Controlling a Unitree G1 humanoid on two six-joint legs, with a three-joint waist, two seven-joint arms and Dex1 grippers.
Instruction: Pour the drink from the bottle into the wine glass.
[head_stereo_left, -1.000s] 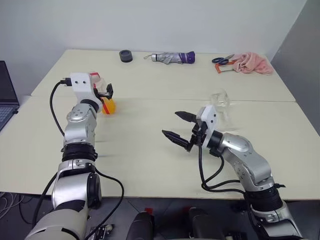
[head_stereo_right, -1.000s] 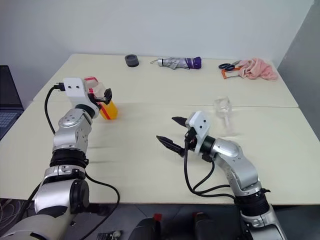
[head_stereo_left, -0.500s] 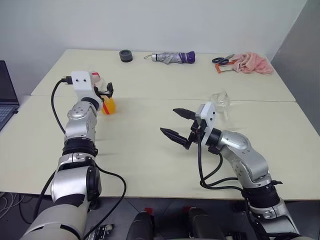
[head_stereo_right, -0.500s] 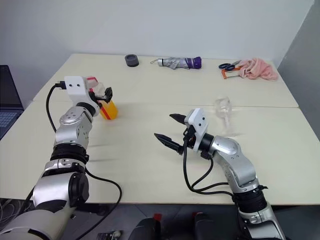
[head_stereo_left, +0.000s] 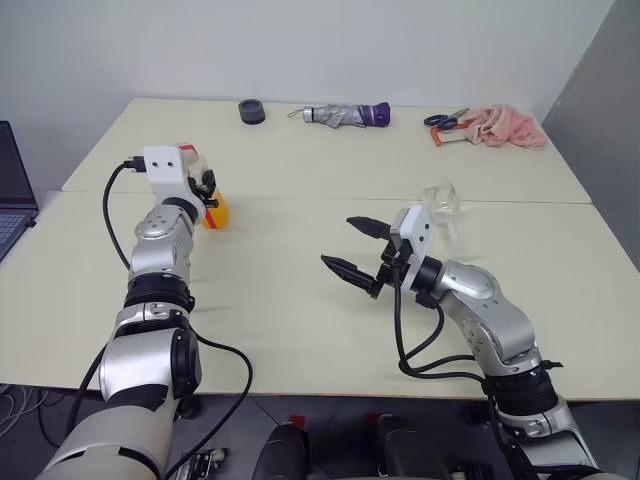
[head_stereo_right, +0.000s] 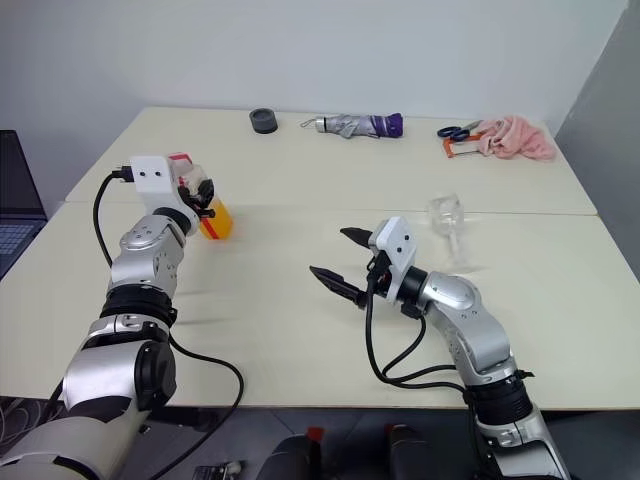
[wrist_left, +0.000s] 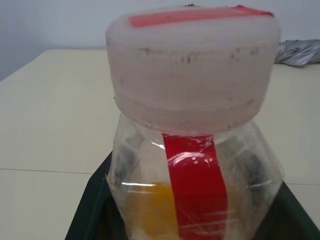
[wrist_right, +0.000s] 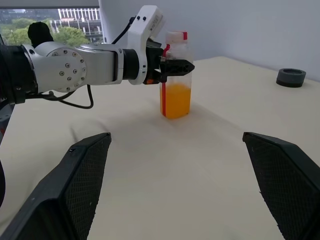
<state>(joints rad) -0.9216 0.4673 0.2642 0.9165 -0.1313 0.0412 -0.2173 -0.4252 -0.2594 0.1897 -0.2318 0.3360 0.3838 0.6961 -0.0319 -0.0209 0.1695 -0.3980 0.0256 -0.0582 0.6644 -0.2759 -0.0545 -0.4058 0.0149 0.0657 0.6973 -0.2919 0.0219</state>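
Note:
The bottle (wrist_right: 176, 75) stands upright on the table at the left, clear plastic with a pale cap and a red strip (wrist_left: 196, 192). The orange drink (wrist_right: 175, 100) fills its lower part. My left gripper (head_stereo_left: 207, 187) is level and shut on the bottle's upper body, just below the cap, with a black finger on each side. The wine glass (head_stereo_left: 440, 200) stands upright and looks empty, right of centre, just behind my right gripper (head_stereo_left: 338, 241). That gripper is open with nothing between its fingers (wrist_right: 85, 172), hovering over the table and pointing left toward the bottle.
Along the far edge lie a black round piece (head_stereo_left: 252, 111), a folded umbrella (head_stereo_left: 348, 115), scissors (head_stereo_left: 447, 122) and a pink cloth (head_stereo_left: 505, 127). A laptop (head_stereo_left: 10, 190) sits at the left edge. A seam (head_stereo_left: 300, 198) joins two tabletops.
My left gripper's fingers have closed onto the bottle, which they only flanked before. My right gripper has stayed open and hardly moved.

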